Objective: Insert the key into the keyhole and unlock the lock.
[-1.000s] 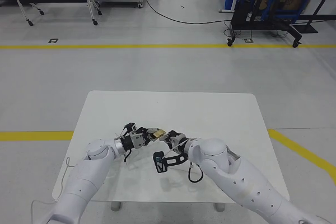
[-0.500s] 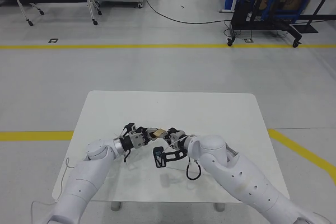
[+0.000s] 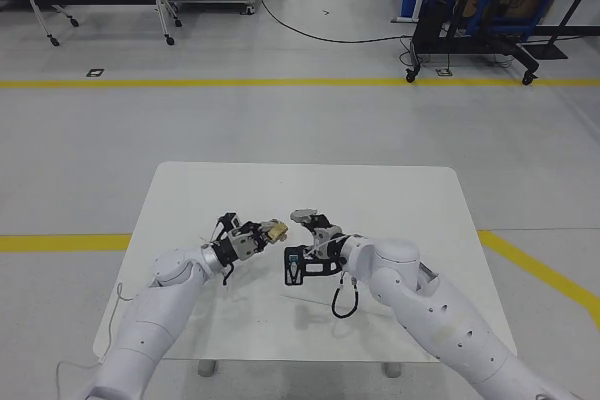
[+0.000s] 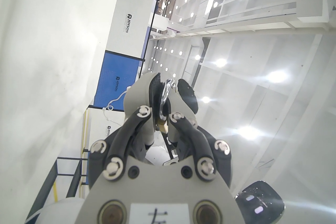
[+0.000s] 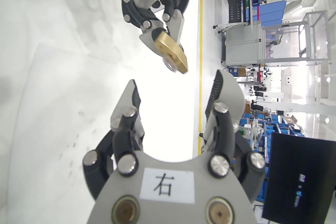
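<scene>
The lock (image 5: 169, 49) is made of brass and sits in the left hand (image 5: 162, 37), whose two fingers are pressed on its flat sides. From the left wrist view, the silver shackle (image 4: 168, 87) stands out between the fingertips of this hand (image 4: 169, 86). On the lock's end that faces the right hand there is a silver round part (image 5: 170, 64); I cannot tell if a key is in it. The right hand (image 5: 176, 88) is spread wide and holds nothing. It is near the lock but does not touch it. From above, the lock (image 3: 276, 231) is over the middle of the white bench (image 3: 400, 200), between the left hand (image 3: 265, 233) and the right hand (image 3: 302, 217).
</scene>
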Available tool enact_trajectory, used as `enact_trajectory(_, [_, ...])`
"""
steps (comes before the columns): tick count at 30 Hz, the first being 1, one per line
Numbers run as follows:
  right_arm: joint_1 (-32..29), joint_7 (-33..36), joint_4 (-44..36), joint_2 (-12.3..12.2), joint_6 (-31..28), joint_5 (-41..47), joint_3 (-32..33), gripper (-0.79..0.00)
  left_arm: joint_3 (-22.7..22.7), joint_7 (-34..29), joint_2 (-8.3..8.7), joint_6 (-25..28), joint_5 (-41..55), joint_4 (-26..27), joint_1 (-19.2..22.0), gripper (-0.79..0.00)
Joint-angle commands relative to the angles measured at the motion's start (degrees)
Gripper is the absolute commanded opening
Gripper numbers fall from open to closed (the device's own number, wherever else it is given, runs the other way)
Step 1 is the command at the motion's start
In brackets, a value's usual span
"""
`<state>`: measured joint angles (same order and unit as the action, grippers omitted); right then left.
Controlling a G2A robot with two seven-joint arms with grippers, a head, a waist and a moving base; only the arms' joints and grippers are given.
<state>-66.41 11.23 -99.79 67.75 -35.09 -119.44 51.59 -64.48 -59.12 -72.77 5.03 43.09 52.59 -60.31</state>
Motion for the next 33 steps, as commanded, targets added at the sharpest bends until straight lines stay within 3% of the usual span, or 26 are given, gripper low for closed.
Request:
enact_trajectory(1, [0.07, 0.04, 0.03, 0.01, -0.09, -0.16, -0.13, 0.0, -0.31, 1.93, 0.18, 2.51, -2.22, 0.9, -0.34, -0.785])
enact_trajectory(5, [0.07, 0.04, 0.03, 0.01, -0.09, -0.16, -0.13, 0.0, -1.1, 5.33, 0.39, 6.8, -4.74, 3.11, -1.49, -0.785])
enact_trajectory(9, [-0.74, -0.32, 0.17, 0.02, 1.66, 0.77, 0.43, 0.0, -1.96, 12.9, 0.75, 13.44, -11.26, 6.11, -3.06, -0.785])
enact_trajectory(10, [-1.3, -1.04, 0.26, 0.03, 2.89, 1.98, 0.98, -0.043, -2.3, 15.74, 0.81, 14.98, -12.87, 6.88, -3.7, -0.785])
enact_trajectory(12, [-2.27, -2.7, 0.82, 0.04, 4.92, 4.16, 2.0, -0.394, -2.39, 21.06, 0.83, 16.26, -15.96, 8.73, -5.11, -0.785])
enact_trajectory(15, [-2.87, -6.35, 1.84, 0.02, 5.51, 5.74, 2.25, -0.459, -2.68, 27.64, 0.72, 16.32, -17.85, 11.49, -7.15, -0.785])
enact_trajectory(21, [-2.28, -12.66, 4.54, 0.27, 6.98, 6.12, 1.14, -0.477, -3.06, 30.99, 0.39, 15.3, -14.61, 14.84, -9.94, -0.785])
enact_trajectory(33, [0.39, -8.13, 6.57, 2.22, 14.28, -3.99, -6.17, -0.456, -3.08, 27.63, 0.16, 12.56, -12.97, 14.5, -9.7, -0.785])
